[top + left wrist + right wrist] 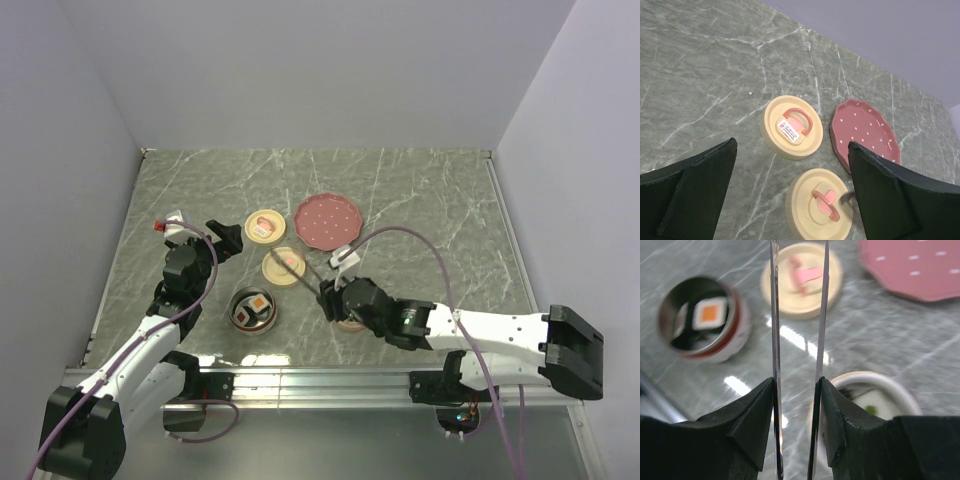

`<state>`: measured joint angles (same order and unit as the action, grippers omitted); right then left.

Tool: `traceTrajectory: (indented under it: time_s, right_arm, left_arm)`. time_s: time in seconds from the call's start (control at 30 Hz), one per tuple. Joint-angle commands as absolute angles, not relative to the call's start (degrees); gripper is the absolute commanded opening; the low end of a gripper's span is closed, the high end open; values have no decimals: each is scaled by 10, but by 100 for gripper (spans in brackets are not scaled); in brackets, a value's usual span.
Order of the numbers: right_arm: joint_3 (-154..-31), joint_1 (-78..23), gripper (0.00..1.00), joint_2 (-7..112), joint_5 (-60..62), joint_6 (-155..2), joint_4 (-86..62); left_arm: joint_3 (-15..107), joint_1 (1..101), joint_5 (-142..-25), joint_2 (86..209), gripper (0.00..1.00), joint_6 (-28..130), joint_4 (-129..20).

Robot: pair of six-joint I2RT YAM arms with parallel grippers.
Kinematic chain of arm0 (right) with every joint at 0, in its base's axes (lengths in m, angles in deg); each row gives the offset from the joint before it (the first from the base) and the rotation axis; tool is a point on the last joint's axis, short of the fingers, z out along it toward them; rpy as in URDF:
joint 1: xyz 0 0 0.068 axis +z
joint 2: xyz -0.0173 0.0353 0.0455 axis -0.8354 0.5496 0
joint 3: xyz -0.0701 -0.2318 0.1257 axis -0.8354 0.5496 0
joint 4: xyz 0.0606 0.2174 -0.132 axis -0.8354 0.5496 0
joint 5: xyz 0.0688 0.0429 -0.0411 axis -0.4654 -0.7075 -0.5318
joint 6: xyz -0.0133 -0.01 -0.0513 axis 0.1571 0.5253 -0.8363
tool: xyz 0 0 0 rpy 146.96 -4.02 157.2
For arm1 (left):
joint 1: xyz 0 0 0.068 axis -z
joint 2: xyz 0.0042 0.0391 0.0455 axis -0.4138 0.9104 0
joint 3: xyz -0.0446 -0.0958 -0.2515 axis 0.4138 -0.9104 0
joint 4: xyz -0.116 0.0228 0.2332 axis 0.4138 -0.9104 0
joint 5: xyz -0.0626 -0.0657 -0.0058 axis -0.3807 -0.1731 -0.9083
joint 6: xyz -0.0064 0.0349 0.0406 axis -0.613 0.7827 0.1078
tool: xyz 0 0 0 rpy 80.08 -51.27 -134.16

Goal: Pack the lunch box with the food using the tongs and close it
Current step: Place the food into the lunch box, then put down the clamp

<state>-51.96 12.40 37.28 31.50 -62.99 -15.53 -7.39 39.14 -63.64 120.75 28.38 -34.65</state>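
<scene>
1. My right gripper (797, 383) is closed partway onto the tongs (775, 330). One black finger presses on each slim metal arm, so the arms stand nearly parallel with a narrow gap between them.
2. The tongs point away from me over the table (420, 190), and their far end reaches in by the near lid (820, 207). Their tips run off the top of my right wrist view. From above I see nothing pinched between them, though they are thin and hard to read there.
3. My left gripper (228, 240) hovers spread wide with nothing in it, just beside the far lid (792, 127). That lid lies next to the pink plate (865, 135).
4. An orange-topped cube (710, 313), white-bordered and dark-sided, lies in the steel tin (737, 337) beside another dark piece. The cream-rimmed bowl (890, 383), just under my right wrist, holds dark pieces with a speck of green. The pink plate shows bare.
5. With the plate bare and pieces sitting in both containers, I judge that loading is finished or nearly so. Closing is what remains.
6. The next move, I judge, calls for laying the tongs down clear of the containers. After that a lid has to come square over a rim. My left gripper is the free one and the nearer to the lids, so it suits that lift. A lid set down tilted would probably not seat.
</scene>
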Motion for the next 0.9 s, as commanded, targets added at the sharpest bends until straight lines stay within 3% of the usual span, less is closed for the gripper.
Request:
traceTrajectory:
  time_s: [0.0, 0.3, 0.57, 0.87]
  right_arm:
    - [-514, 64, 48, 338, 319, -635, -198]
    - [-458, -115, 48, 263, 256, -638, -220]
    - [-423, -314, 48, 312, 167, -620, -278]
    - [-462, -347, 47, 399, 200, -590, -262]
  left_arm:
    - [-78, 389, -643, 1196, 100, 279, -319]
    - [-78, 389, -643, 1196, 99, 279, -319]
    - [-79, 389, -643, 1195, 99, 279, -319]
    - [-77, 389, -643, 1198, 99, 278, -318]
